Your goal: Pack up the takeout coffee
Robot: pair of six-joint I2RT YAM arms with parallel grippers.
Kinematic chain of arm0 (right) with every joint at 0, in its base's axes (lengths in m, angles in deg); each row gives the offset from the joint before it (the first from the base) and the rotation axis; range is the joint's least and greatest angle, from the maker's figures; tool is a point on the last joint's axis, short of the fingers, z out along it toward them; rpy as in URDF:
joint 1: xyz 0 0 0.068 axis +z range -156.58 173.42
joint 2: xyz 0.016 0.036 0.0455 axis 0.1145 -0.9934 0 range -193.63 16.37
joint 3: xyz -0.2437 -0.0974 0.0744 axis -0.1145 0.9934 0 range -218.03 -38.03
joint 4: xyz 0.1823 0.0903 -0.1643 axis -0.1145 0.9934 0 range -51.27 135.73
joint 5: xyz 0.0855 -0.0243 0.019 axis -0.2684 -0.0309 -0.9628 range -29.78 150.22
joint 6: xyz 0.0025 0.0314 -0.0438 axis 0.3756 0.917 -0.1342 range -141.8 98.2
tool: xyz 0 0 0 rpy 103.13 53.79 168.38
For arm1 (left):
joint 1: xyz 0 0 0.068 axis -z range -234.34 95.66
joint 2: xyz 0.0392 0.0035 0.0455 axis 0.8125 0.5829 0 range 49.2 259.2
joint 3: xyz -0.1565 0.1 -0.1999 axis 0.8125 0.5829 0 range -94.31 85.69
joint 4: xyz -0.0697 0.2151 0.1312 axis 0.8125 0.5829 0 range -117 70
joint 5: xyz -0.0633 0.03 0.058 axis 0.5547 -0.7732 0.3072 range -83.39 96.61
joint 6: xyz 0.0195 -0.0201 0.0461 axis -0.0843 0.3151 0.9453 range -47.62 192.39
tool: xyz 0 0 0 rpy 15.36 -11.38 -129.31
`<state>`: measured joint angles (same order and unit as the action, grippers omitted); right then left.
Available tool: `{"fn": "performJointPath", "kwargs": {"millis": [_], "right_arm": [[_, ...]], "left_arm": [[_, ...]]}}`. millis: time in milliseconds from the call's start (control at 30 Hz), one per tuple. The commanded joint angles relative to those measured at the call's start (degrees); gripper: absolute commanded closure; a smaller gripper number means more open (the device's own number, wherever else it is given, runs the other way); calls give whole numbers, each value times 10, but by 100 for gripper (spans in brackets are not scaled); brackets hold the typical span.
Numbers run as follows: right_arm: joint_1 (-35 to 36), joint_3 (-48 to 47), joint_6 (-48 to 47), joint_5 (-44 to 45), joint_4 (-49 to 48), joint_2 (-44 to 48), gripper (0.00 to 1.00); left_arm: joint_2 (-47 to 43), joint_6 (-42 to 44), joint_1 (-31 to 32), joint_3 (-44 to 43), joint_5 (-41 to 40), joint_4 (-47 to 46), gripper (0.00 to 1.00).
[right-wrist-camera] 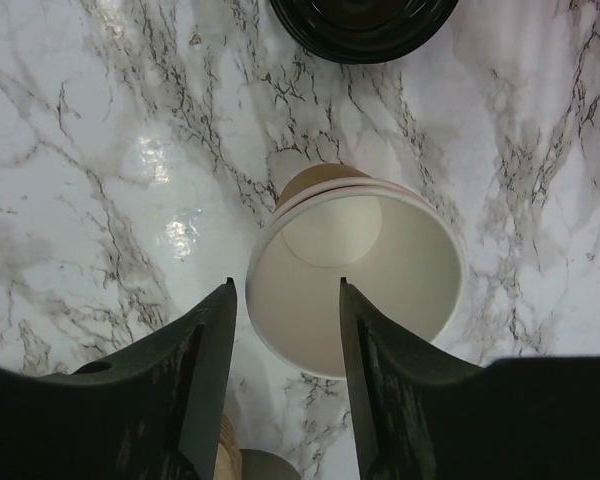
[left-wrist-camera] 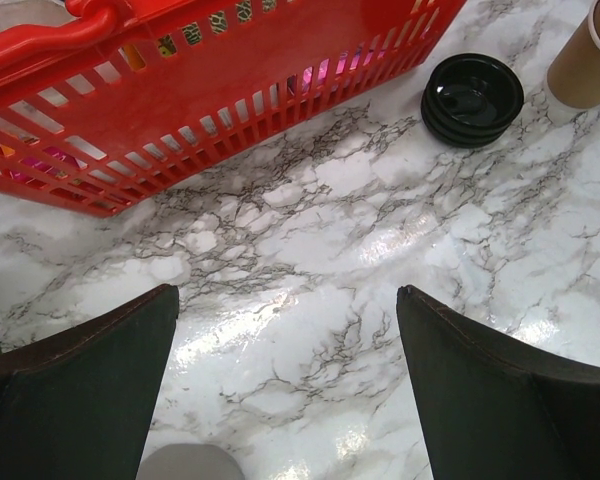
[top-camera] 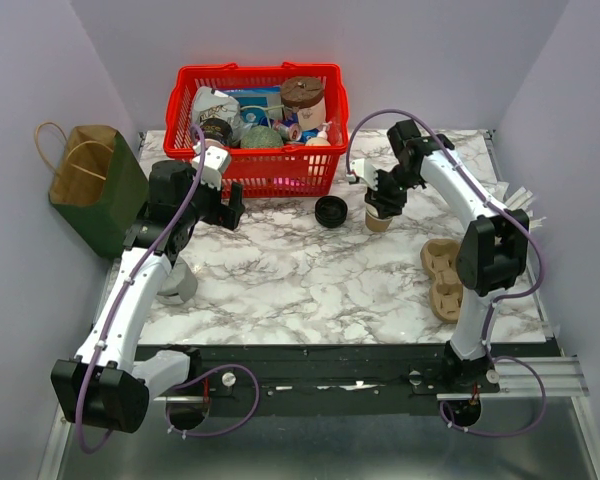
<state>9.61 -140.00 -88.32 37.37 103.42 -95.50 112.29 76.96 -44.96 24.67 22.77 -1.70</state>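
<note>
Mid-table, left gripper point(left-wrist-camera: 285, 292) spread wide, empty, over marble table point(left-wrist-camera: 310, 230); right gripper point(right-wrist-camera: 285, 285) half open, fingers astride rim of upright paper cup point(right-wrist-camera: 380, 270), beside black lids point(top-camera: 332, 211); red basket point(top-camera: 255, 120) behind

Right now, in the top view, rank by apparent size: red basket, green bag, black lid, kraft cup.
red basket
green bag
black lid and kraft cup: look alike; right pincer hides part of the cup

black lid point(right-wrist-camera: 365, 20) chopped at 12 o'clock edge. takeout coffee point(right-wrist-camera: 370, 270) rim at 6 o'clock hidden behind right gripper point(right-wrist-camera: 285, 290). basket point(top-camera: 255, 170) contents too jumbled to tell
</note>
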Motion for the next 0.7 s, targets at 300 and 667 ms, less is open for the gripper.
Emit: {"fn": "performJointPath", "kwargs": {"millis": [300, 667], "right_arm": [[7, 7, -10, 25, 10, -21, 54], [7, -1, -6, 31, 16, -24, 68]], "left_arm": [[4, -9, 2, 9, 10, -20, 2], [8, -13, 1, 10, 10, -24, 2]]}}
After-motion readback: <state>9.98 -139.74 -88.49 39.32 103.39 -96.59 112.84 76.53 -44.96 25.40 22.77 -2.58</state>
